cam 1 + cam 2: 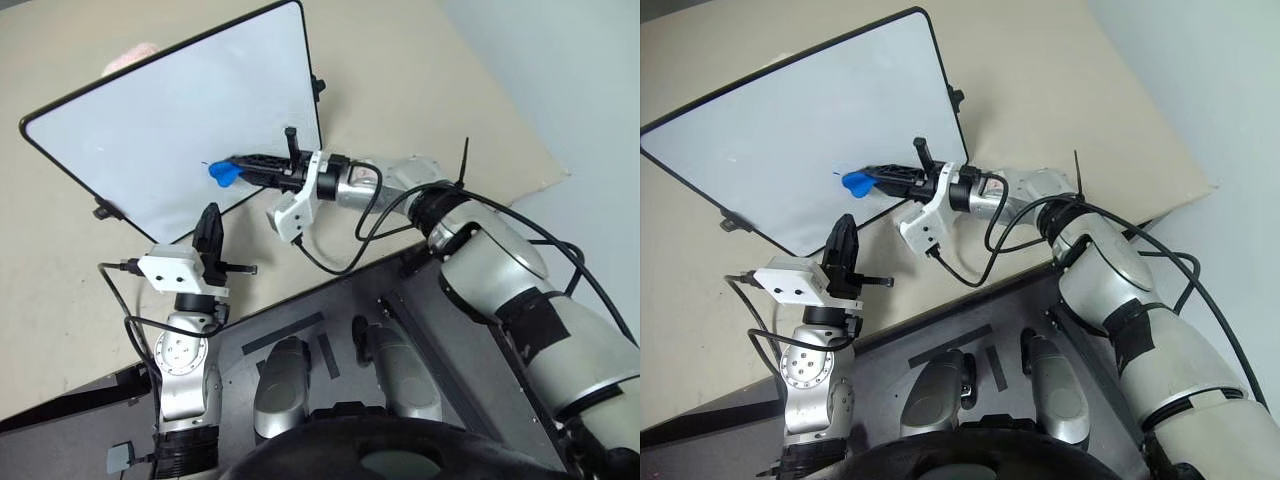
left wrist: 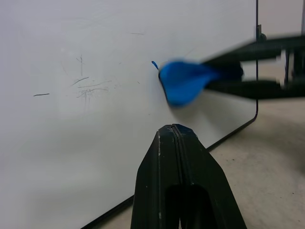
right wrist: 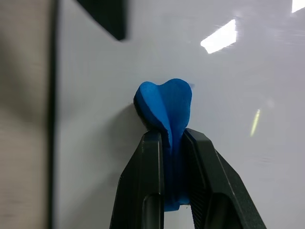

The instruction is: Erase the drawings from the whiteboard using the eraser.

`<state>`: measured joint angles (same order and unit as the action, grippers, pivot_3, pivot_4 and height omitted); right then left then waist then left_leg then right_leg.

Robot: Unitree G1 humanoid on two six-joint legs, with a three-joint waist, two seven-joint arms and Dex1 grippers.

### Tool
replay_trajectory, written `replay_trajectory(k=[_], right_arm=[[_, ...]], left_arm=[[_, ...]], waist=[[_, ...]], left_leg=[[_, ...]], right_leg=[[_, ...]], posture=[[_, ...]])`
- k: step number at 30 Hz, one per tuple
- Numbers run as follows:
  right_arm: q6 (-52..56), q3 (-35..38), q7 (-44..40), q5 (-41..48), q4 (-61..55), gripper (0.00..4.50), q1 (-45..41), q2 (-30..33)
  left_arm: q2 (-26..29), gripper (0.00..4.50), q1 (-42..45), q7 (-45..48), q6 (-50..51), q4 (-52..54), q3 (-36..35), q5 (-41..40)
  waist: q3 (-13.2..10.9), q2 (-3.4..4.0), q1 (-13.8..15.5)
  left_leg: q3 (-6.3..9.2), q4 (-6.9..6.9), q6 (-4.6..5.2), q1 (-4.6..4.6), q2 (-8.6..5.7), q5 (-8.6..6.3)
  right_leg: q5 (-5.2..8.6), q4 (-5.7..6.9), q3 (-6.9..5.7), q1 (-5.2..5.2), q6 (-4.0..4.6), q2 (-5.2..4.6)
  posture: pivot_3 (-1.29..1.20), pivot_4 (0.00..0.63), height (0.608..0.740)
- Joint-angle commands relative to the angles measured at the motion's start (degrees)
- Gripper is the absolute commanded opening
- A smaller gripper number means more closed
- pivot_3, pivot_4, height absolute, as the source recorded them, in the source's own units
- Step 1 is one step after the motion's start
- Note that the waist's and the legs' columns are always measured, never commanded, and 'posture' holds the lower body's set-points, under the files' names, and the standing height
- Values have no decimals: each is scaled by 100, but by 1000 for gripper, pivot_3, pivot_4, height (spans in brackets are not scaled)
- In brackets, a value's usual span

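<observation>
My right gripper (image 3: 172,143) clamped on eraser (image 3: 164,107), tip pressed on whiteboard (image 1: 150,120) near lower edge. Blue mark (image 2: 154,64) just beside tip: keep pressure flat, stroke across it. Left gripper (image 2: 177,138) closed, empty.

Head pair looking down over whiteboard (image 1: 150,130), wrist views close, all sharing eraser (image 2: 183,81)

1 whiteboard (image 1: 150,130). 1 blue eraser (image 1: 224,174), pinched in the right gripper (image 1: 243,168). 1 faint blue mark (image 2: 154,64) just beside the eraser tip. 2 grippers total; left gripper (image 1: 208,225) near, below the eraser.
</observation>
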<state>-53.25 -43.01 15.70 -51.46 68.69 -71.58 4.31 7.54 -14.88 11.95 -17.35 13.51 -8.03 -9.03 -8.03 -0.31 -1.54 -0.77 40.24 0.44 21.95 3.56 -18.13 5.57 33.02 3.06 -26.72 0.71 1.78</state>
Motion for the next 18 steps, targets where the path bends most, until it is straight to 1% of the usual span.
replay_trajectory(k=[1, 13, 18], right_arm=[[13, 230, 258, 172, -225, 410, -250, 10], [-103, -103, -84, -21, -129, 410, 112, -170], [-63, -103, -201, 4, -82, 410, 162, -177]], left_arm=[[-4, 0, -15, -20, -120, 138, -27, 4], [8, 0, 33, -3, -119, 103, -33, -8], [-5, 0, 15, -7, -122, 114, -17, 4]], waist=[[0, 0, -1], [0, 0, 0], [0, 0, 3]], left_leg=[[0, 0, 0, 0, 0, 0], [0, -1, 0, 0, 0, 0], [0, 0, -1, 0, 0, -1]], right_leg=[[0, 0, 0, 0, 1, 0], [0, 0, -1, 0, 0, 0], [0, -2, -1, 1, -1, 0]], posture=[[0, 150, 740], [0, 150, 740], [0, 150, 740]])
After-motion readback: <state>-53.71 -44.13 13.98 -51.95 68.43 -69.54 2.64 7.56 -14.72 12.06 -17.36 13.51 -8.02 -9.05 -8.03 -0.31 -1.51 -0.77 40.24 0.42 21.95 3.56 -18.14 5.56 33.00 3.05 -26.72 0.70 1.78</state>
